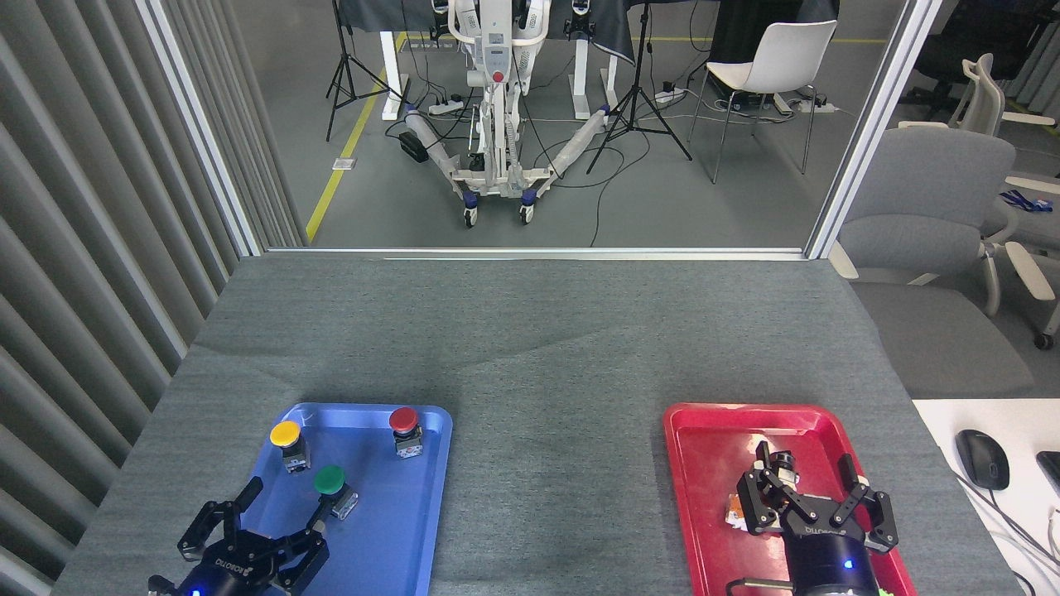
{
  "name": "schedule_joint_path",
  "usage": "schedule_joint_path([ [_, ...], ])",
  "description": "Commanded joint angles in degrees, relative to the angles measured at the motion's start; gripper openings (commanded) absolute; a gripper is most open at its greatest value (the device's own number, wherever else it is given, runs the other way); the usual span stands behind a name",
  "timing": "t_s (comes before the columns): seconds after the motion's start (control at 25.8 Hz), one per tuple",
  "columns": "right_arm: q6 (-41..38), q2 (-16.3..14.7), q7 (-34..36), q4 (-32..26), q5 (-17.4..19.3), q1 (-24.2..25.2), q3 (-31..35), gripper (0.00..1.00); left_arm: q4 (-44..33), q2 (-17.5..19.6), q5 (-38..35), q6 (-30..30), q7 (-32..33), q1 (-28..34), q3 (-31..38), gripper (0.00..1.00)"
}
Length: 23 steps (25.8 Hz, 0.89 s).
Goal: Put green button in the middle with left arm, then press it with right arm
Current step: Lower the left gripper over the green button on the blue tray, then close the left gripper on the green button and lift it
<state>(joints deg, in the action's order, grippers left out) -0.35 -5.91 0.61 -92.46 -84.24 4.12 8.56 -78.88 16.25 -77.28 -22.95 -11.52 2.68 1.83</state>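
The green button stands in the blue tray, near the yellow button, just beyond the left end effector, whose fingers are spread and empty. The right end effector hangs spread over the red tray

surface: grey felt tabletop | on it: blue tray left, red tray right

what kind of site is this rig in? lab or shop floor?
Likely a robotics lab, not a shop floor: tripod stands, a wheeled white lift frame amid floor cables, office chairs, and a felt-covered test table.
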Motion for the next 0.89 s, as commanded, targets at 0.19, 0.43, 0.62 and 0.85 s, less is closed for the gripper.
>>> schedule_joint_path([
  [0.19,0.0,0.02,0.01,0.0,-0.04,0.01,0.05,1.0,7.33,0.63,-0.16,-4.12,0.01,-2.59,-0.78,0.99],
  [0.43,0.0,-0.07,0.01,0.0,-0.04,0.01,0.05,1.0,13.66,1.16,-0.25,-6.67,-0.17,-6.02,-1.57,0.99],
  [0.62,0.0,-0.07,0.01,0.0,0.04,-0.08,0.05,1.0,17.79,1.6,-1.12,-8.34,-0.08,-9.88,-2.45,0.98],
  [0.85,0.0,0.02,-0.08,0.0,0.04,-0.08,0.05,1.0,24.3,1.24,-2.35,-8.69,-0.43,-15.25,-7.02,0.98],
])
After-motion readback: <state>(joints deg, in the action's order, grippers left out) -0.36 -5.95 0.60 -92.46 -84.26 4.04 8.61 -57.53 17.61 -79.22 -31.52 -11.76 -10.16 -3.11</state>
